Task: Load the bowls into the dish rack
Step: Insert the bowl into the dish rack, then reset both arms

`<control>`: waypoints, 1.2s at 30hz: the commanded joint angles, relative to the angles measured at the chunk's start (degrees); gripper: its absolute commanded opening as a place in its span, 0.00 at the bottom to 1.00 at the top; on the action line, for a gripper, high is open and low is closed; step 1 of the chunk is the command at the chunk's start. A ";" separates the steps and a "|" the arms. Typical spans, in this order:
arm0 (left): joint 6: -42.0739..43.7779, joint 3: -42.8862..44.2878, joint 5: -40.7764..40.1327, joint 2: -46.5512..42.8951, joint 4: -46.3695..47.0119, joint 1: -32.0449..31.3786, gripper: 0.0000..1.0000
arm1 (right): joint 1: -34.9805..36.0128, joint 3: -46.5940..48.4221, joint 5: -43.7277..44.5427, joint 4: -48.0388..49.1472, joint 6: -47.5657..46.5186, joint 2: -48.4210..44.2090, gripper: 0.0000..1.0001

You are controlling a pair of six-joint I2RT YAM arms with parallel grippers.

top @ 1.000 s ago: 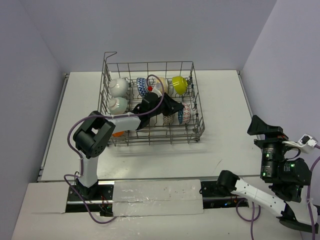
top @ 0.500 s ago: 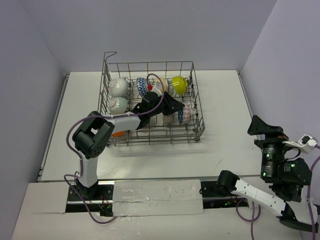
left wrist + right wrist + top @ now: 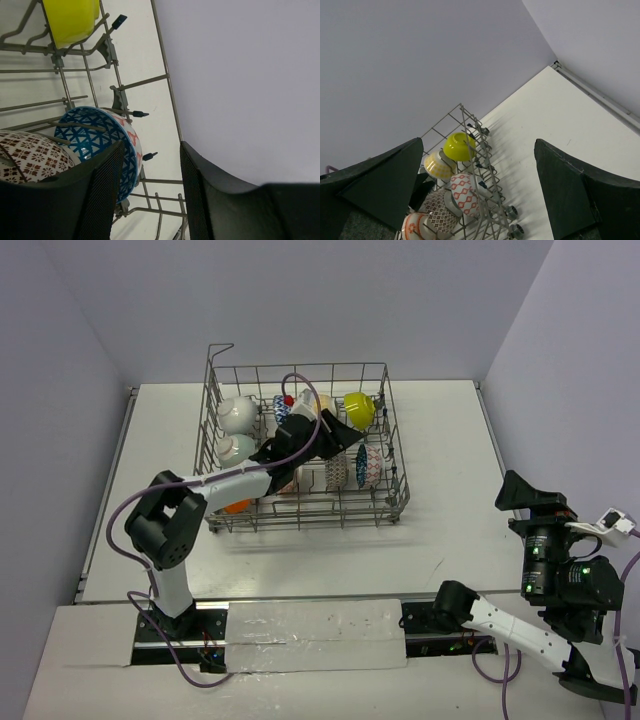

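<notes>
Over the dish rack point(image 3: 300, 521): left end effector point(image 3: 150, 150), fingers spread, gripping nothing.
Right of the counter point(image 3: 450, 430): right end effector point(image 3: 477, 145), fingers wide apart, empty.
Top view only: two white bowls point(image 3: 236, 413) and one orange bowl point(image 3: 237, 506), in the rack's left part.
Right wrist view: one lime bowl point(image 3: 459, 145), one pale yellow bowl point(image 3: 437, 165) just beside it, three patterned bowls point(image 3: 465, 192) nearer.

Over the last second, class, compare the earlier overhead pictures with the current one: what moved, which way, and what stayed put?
The left gripper moved from above the brown-patterned bowl toward the far middle of the dish rack, while its arm's elbow swung left. It is open and empty. The other bowls, the rack and the right gripper stayed put.
</notes>
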 commanded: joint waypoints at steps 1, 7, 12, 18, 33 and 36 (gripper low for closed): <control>3.92 2.51 -2.66 -2.90 -1.79 0.21 0.53 | 0.72 -0.16 1.84 1.96 -0.36 0.92 0.99; 7.69 1.45 -5.12 -8.07 -3.20 0.12 0.54 | 1.16 0.10 -0.97 2.14 -1.33 3.55 0.99; 13.41 0.58 -9.86 -15.28 -6.27 0.21 0.56 | 1.43 2.38 -8.95 -0.41 -1.25 12.69 0.99; 23.60 -2.15 -16.00 -28.64 -13.03 0.12 0.57 | 1.34 6.25 -16.87 -5.23 0.77 24.38 1.00; 35.92 -12.17 -29.02 -59.76 -36.59 0.12 0.59 | -0.77 10.91 -33.75 -7.27 -2.73 41.35 1.00; 37.59 -14.97 -30.96 -62.13 -39.57 0.12 0.59 | -3.13 11.88 -37.26 -7.70 -3.18 43.02 1.00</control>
